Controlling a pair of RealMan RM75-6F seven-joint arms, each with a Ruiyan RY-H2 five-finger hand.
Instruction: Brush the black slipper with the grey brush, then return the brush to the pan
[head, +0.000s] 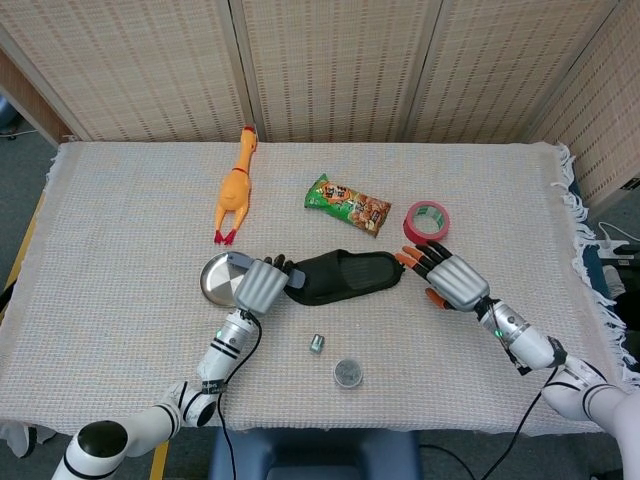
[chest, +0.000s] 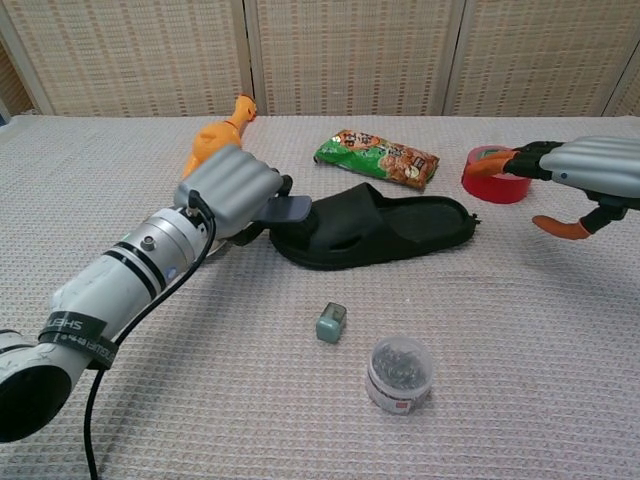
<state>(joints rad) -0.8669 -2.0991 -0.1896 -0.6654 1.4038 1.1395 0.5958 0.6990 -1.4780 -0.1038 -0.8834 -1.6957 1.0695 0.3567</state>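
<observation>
The black slipper (head: 345, 275) lies mid-table, toe end to the left. My left hand (head: 262, 285) grips the grey brush (chest: 288, 209), whose flat end rests at the slipper's toe edge (chest: 300, 235). The round metal pan (head: 214, 281) sits just left of that hand and is partly hidden by it. My right hand (head: 452, 281) hovers open, orange-tipped fingers spread, just right of the slipper's heel (head: 393, 268). In the chest view this hand (chest: 585, 170) is raised off the cloth, apart from the slipper.
A yellow rubber chicken (head: 235, 187) lies behind the pan. A green snack packet (head: 347, 203) and a red tape roll (head: 427, 220) lie behind the slipper. A small grey-green block (head: 316, 344) and a round lidded tub (head: 348, 373) sit in front.
</observation>
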